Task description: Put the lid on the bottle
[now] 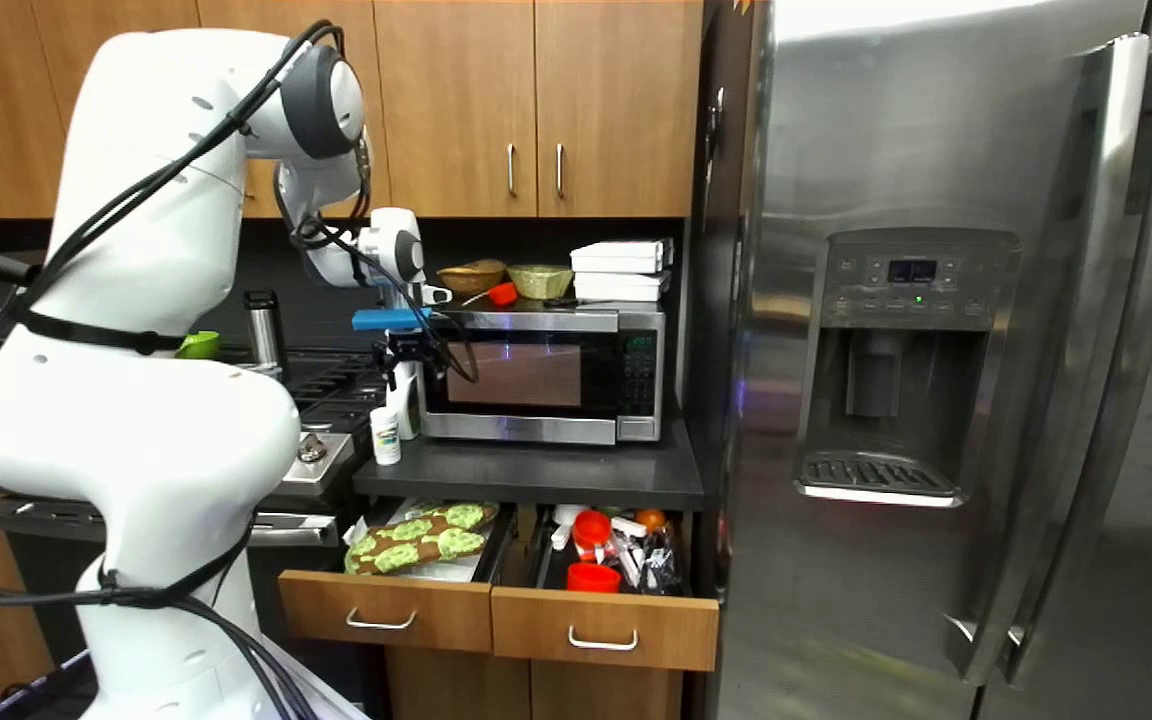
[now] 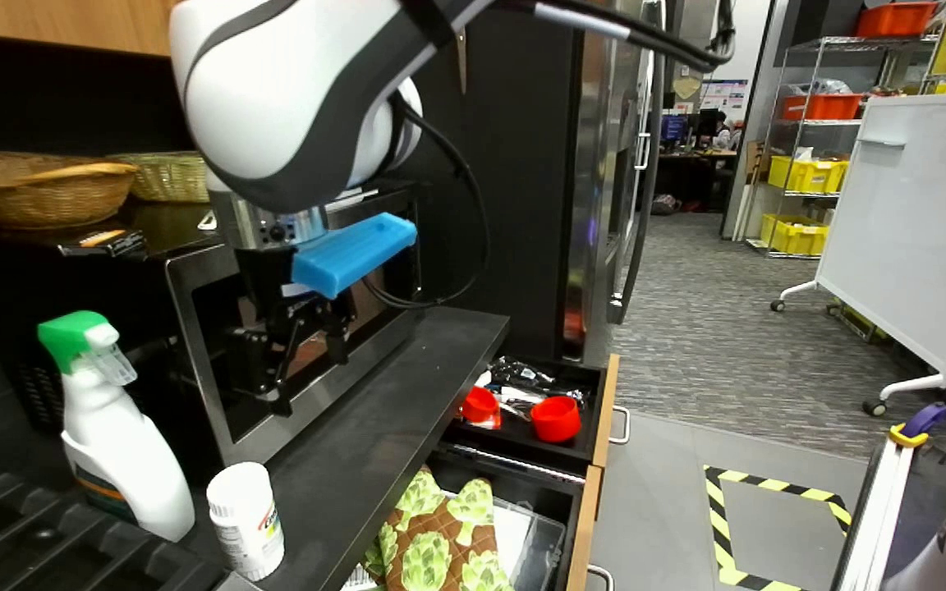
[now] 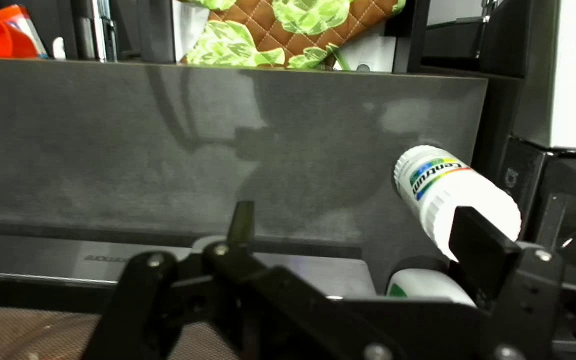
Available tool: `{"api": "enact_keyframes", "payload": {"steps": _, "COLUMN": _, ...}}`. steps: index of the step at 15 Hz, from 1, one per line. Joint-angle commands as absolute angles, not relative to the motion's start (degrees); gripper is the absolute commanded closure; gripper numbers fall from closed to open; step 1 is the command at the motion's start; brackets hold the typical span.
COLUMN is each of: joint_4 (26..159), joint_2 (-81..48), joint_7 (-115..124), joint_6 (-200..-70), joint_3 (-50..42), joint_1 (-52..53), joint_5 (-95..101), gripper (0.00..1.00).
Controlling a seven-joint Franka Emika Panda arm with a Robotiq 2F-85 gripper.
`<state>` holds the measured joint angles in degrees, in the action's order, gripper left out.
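Woven baskets and white boxes top the steel microwave on the dark table. Below, one open drawer holds green-and-brown quilted cloth; the next drawer, red cups and what may be wrapped cutlery. A steel refrigerator stands near the table.

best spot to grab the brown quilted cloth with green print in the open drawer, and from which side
Probably pinch the brown quilted cloth by its edge toward the front of the wooden drawer, from above. It looks soft and wide, so an edge should fit the black end effector better than the middle. The drawer is pulled out past the dark countertop, leaving that edge uncovered.
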<state>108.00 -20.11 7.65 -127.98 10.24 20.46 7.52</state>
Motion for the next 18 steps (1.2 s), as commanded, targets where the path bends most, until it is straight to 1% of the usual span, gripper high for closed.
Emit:
{"api": "enact_keyframes", "payload": {"steps": 1, "joint_4": 117.13, "joint_2": -12.10, "joint_7": 9.16, "joint_6": -129.73, "joint_3": 10.76, "joint_1": 18.40, "joint_5": 6.24, "gripper": 0.00}}
{"api": "enact_keyframes", "payload": {"steps": 8, "joint_4": 131.47, "joint_2": 1.10, "joint_7": 9.10, "joint_6": -131.49, "joint_3": 12.07, "joint_1": 16.27, "joint_5": 0.56, "gripper": 0.00}}
{"api": "enact_keyframes", "payload": {"steps": 13, "joint_4": 142.23, "joint_2": 13.31, "joint_7": 9.08, "joint_6": -130.45, "joint_3": 11.56, "joint_1": 15.11, "joint_5": -4.11, "gripper": 0.00}}
{"api": "enact_keyframes", "payload": {"steps": 18, "joint_4": 149.42, "joint_2": 24.54, "joint_7": 9.60, "joint_6": -129.46, "joint_3": 11.39, "joint_1": 13.50, "joint_5": -3.61, "gripper": 0.00}}
